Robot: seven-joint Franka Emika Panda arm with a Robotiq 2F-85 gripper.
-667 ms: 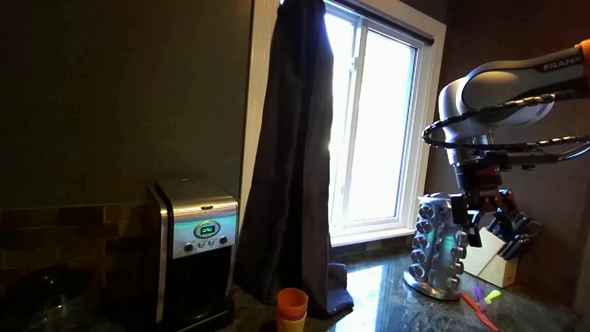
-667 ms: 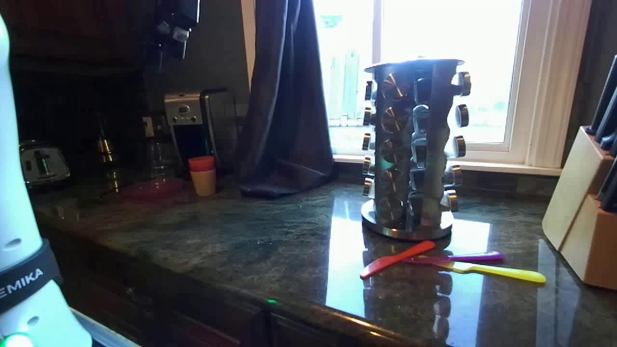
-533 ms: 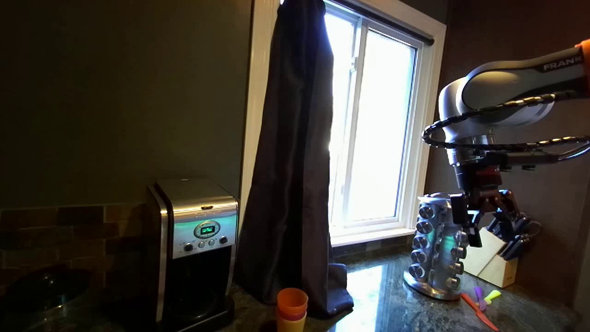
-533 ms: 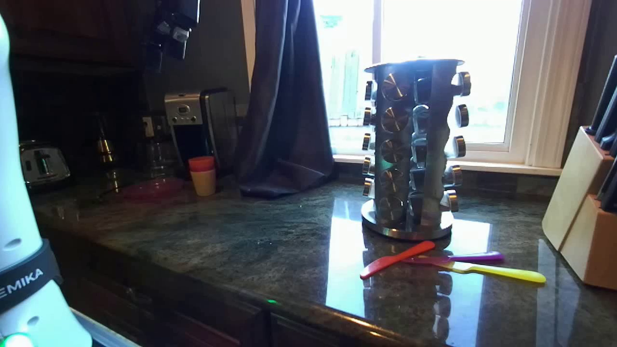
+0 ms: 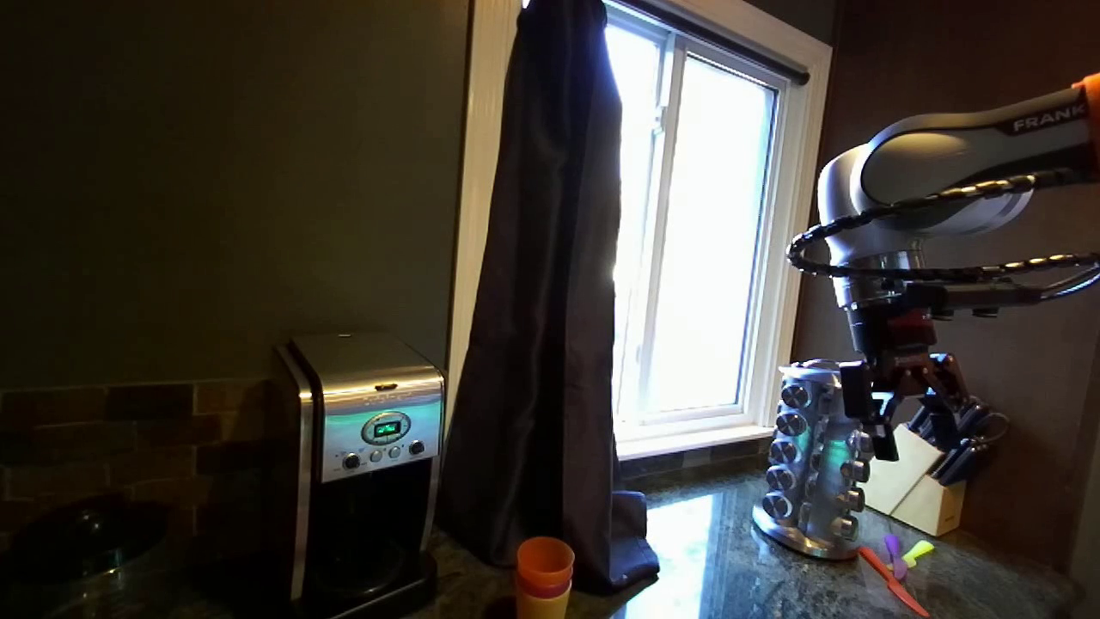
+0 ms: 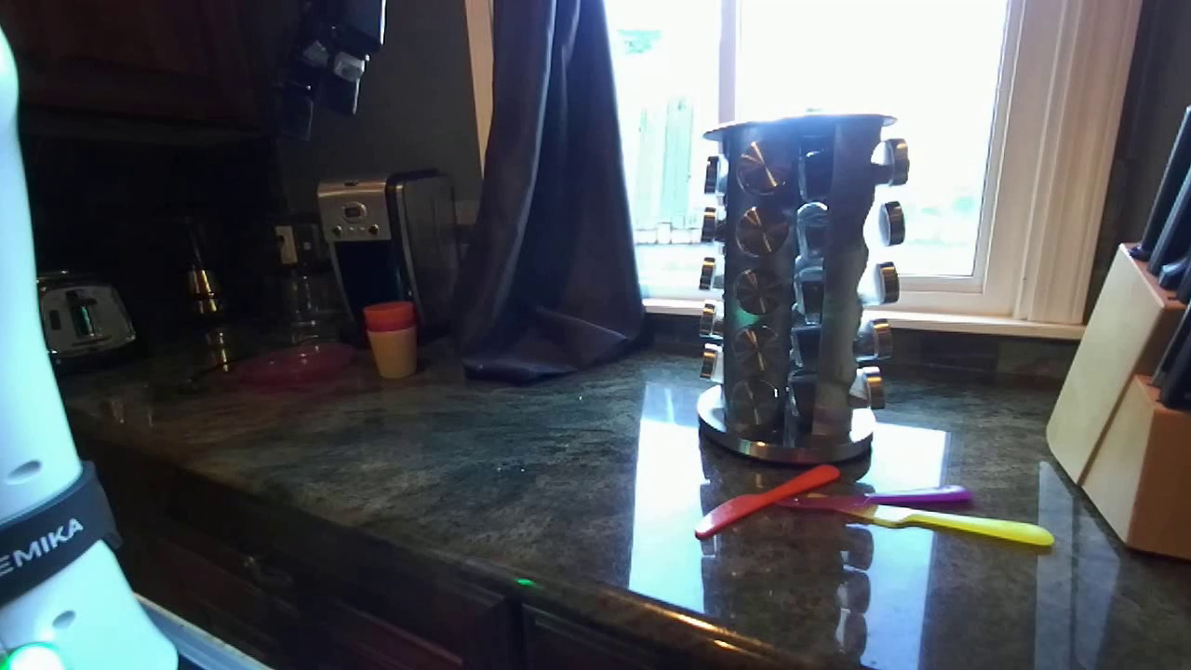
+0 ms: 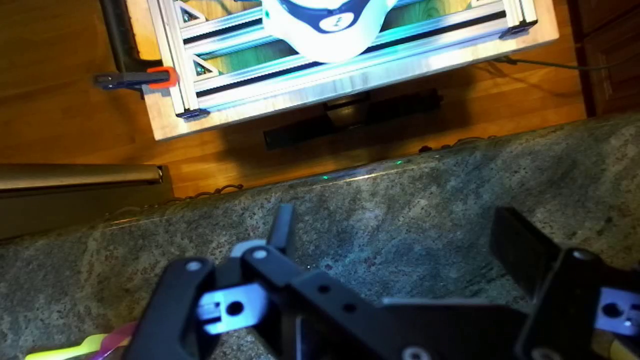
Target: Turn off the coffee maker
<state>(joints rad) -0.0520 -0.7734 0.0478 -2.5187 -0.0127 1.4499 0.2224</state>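
A cylindrical silver spice rack (image 6: 842, 298), holding rows of metal-capped jars (image 6: 763, 231), stands upright on a glossy, mottled dark-stone counter (image 6: 419, 456). Behind the rack is a bright, white-framed window (image 5: 713, 232), and its light lies in pale patches on the stone at the rack's foot. Just beside that foot lie an orange-red plastic knife (image 6: 768, 502), a purple plastic knife (image 6: 916, 498) and a yellow plastic knife (image 6: 977, 526), the last two overlapping. Near the rack on one side stands a pale wooden knife block (image 5: 911, 481); on the rack's opposite side, a long dark cloth curtain (image 5: 559, 284) hangs down to the counter.

The coffee maker (image 5: 365, 468), boxy and dark with a brushed-steel front, stands well apart from the rack, past the curtain, its small oval display (image 5: 388, 428) glowing green. Between it and the rack, nearer the coffee maker, is an upright stack of orange and pale-yellow plastic cups (image 6: 392, 349). Also well apart from the rack sits a shiny metal toaster (image 6: 88, 316).

The black two-fingered gripper (image 7: 400, 235) is released, its fingers spread wide with stone showing between them. In an exterior view the pale grey robot arm (image 5: 937, 180) shows above the rack, and the gripper overlaps the rack's upper part. On the rack's room side, past the counter's edge, is an orange-brown wooden floor (image 7: 60, 120).
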